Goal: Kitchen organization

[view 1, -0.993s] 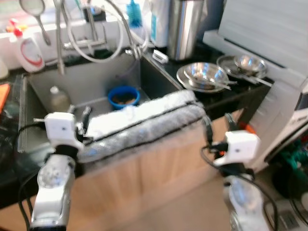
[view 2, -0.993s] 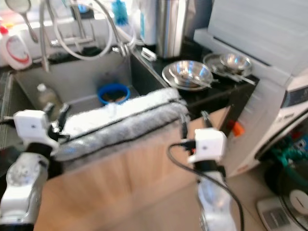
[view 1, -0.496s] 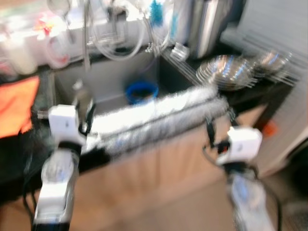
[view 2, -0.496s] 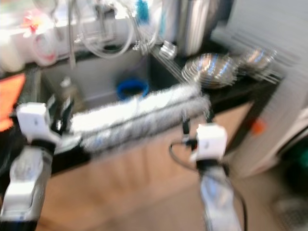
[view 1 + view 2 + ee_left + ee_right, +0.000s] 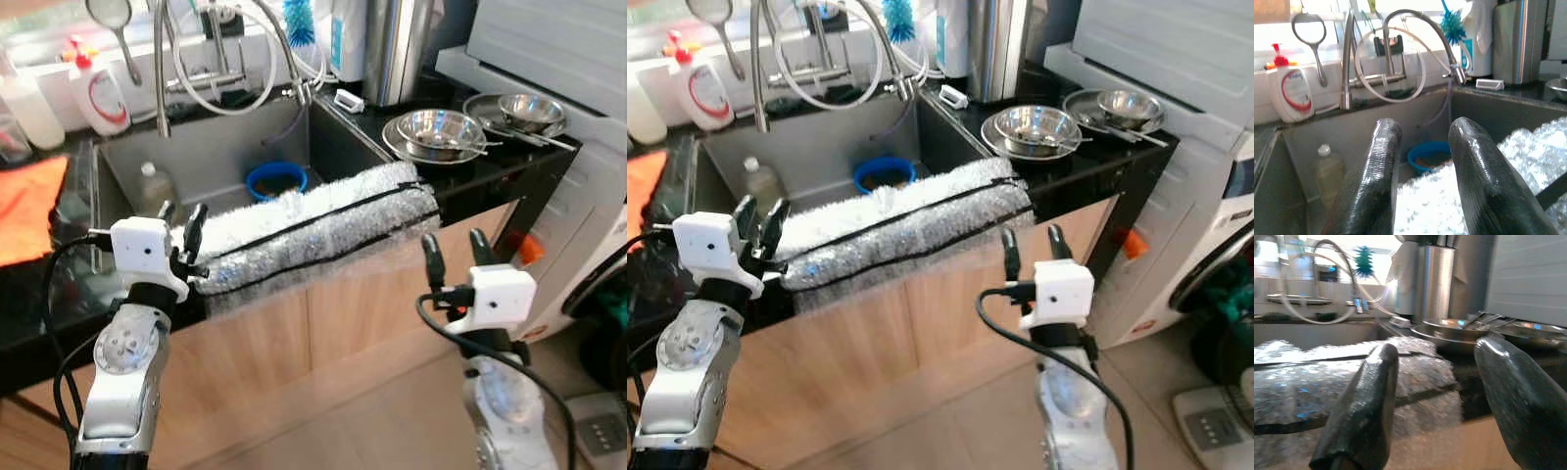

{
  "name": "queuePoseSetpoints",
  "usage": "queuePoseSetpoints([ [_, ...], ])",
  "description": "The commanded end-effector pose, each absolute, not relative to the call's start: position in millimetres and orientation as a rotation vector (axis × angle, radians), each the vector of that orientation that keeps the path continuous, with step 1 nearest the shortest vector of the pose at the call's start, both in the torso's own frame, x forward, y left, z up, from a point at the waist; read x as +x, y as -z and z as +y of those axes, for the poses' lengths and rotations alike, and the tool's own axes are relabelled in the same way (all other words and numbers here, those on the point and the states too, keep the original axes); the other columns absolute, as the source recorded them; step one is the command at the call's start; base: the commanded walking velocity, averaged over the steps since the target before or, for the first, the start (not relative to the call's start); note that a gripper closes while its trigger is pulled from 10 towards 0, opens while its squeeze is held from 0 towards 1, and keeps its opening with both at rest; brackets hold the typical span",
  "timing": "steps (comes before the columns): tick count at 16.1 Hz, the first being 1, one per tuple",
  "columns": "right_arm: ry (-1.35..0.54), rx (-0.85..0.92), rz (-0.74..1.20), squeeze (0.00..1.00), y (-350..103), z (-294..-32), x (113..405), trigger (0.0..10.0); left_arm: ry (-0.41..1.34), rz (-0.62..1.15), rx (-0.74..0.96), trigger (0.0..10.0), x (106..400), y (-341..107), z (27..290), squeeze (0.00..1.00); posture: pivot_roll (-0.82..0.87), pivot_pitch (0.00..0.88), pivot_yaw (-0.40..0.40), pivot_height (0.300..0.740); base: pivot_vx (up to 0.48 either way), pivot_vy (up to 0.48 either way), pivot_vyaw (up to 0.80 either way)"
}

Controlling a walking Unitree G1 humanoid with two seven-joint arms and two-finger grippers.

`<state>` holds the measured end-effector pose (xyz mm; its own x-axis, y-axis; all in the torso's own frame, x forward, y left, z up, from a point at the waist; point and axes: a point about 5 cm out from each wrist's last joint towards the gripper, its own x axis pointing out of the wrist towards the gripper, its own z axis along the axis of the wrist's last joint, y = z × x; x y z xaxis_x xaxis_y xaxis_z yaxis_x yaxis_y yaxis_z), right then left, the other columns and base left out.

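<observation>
Left arm raised from below, forearm upright; the left gripper [image 5: 182, 220] points up and away from the robot with its two black fingers [image 5: 1373, 183] spread, nothing between them. Its fingertips stand just beside the near-left end of the silver insulated mat [image 5: 313, 235], which lies draped over the front rim of the sink [image 5: 211, 162] and hangs down the wooden cabinet front [image 5: 323, 323]; whether a finger touches the mat cannot be told. To the outer left of this gripper lies an orange cloth [image 5: 29, 196] on the dark counter. Beyond the fingers, inside the basin, stand a small clear bottle [image 5: 154, 186] and a blue bowl [image 5: 275, 180]; farther back are a white soap dispenser [image 5: 98, 93], a hanging strainer [image 5: 116, 29] and the coiled spring faucet [image 5: 235, 59], with a blue brush [image 5: 297, 22] by it.

Right arm likewise upright, lower and nearer the robot; the right gripper [image 5: 453, 257] holds its fingers [image 5: 1359, 416] apart and empty, clear of the mat's right end, which lies just ahead and to its left. Beyond it sit stacked steel bowls [image 5: 439, 132] and a steel pan [image 5: 516, 108] on the black counter, and a steel canister [image 5: 397, 49]. To its right stands a white appliance [image 5: 588, 235].
</observation>
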<state>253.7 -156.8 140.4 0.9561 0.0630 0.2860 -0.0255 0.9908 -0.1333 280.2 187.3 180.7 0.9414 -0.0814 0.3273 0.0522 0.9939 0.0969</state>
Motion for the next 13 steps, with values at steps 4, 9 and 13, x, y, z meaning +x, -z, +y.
queuePoseSetpoints([
  [4, -0.052, -0.124, -0.307, 0.00, -143.1, -153.9, 254.3, 10.0, 0.074, -0.343, 0.083, 10.0, 280.2, -183.9, 184.2, 0.00, -0.09, 0.013, 0.057, 0.740, 0.000, 0.000, 0.00],
  [9, -0.048, -0.134, -0.313, 0.00, -144.5, -155.6, 254.0, 10.0, 0.077, -0.338, 0.072, 10.0, 279.7, -182.4, 182.7, 0.00, -0.09, 0.018, 0.059, 0.740, 0.000, 0.000, 0.00],
  [13, -0.049, -0.134, -0.318, 0.00, -146.1, -154.6, 254.0, 10.0, 0.095, -0.310, 0.058, 10.0, 275.4, -172.9, 178.0, 0.00, -0.10, 0.016, 0.058, 0.740, 0.000, 0.000, 0.00],
])
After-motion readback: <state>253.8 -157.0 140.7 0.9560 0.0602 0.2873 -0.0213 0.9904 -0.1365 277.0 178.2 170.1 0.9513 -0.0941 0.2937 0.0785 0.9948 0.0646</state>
